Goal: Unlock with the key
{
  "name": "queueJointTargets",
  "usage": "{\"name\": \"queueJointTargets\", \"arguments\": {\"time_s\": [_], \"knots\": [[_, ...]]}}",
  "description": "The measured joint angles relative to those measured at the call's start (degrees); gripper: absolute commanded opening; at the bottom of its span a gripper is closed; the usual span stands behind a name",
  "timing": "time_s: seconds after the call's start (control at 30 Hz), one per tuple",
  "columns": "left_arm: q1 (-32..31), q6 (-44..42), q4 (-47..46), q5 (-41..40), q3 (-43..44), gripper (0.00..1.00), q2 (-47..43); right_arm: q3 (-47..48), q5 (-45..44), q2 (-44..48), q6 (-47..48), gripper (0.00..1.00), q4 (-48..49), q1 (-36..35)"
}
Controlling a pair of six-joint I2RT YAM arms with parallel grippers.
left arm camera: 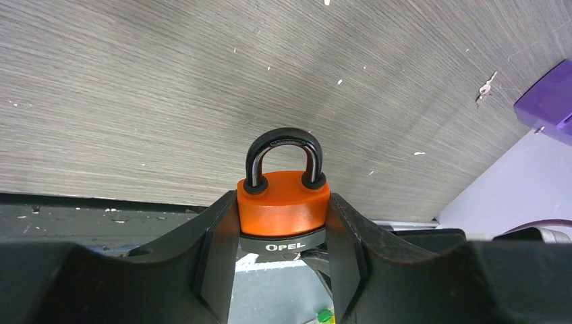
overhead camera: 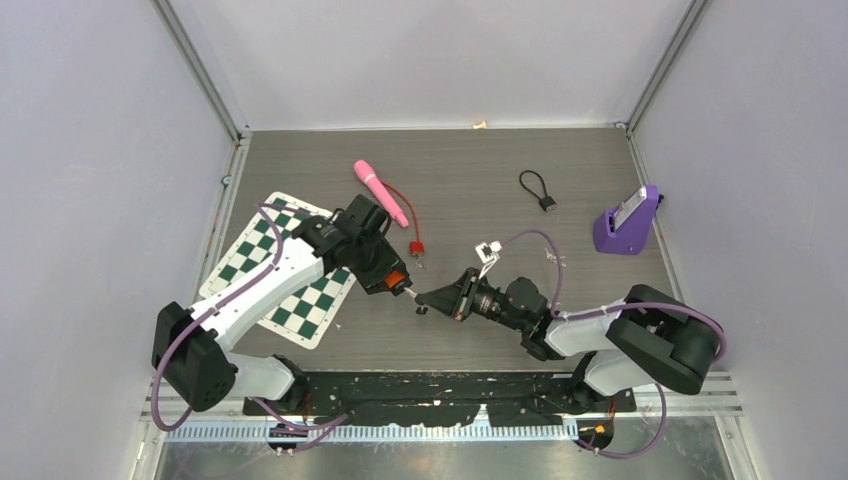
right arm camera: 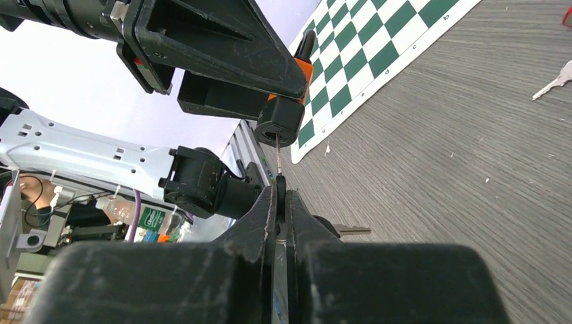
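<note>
Orange padlock (left arm camera: 283, 202) with black shackle, both legs seated in the body. It is held off the bench (overhead camera: 480, 170), near-centre, just right of the chessboard mat (overhead camera: 250, 255). A black band under the orange top reads "OPEL" in white. The left hand (left arm camera: 283, 217) is clenched on the padlock, one finger on each side of the body, shackle sticking out past the fingertips.

In the right wrist view the thin blade of the key (right arm camera: 278, 156) runs from the padlock's black underside straight into the right hand (right arm camera: 280, 196). That hand is pinched tight on the key. The blade tip meets the keyway; depth cannot be told. In the top view the two hands meet nose to nose, the left from the left and the right from the right.

A loose key (right arm camera: 553, 82) lies on the bench beyond the lock, near a small red padlock (overhead camera: 416, 247). The mat is green-and-white checked with small letters along its edge, "b" and "c" just readable. Farther off are a pink wand (overhead camera: 380, 192), a black cord loop (overhead camera: 537, 188) and, far right, a purple stand (overhead camera: 628, 222) holding a small device. Its writing is too small to read.
</note>
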State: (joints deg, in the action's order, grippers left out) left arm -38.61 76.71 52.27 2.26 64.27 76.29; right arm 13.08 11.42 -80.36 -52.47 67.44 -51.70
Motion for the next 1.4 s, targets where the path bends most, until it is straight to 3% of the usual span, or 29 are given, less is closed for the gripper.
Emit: {"name": "queueJointTargets", "arguments": {"time_s": [0.6,1.03,1.4], "knots": [[-1.0,2.5,-2.0,0.0,-1.9,0.30,-1.8,0.4,-8.4,5.9,2.9,0.05,-7.8,-4.3],[-6.2,4.6,-4.7,-7.2,-2.4,0.33,-3.1,0.9,-16.1,12.5,2.8,0.05,-16.5,-6.9],[-9.0,14.5,-12.2,-11.4,-11.2,0.31,-13.2,0.9,-17.2,12.7,7.3,0.05,-13.2,-8.0]]}}
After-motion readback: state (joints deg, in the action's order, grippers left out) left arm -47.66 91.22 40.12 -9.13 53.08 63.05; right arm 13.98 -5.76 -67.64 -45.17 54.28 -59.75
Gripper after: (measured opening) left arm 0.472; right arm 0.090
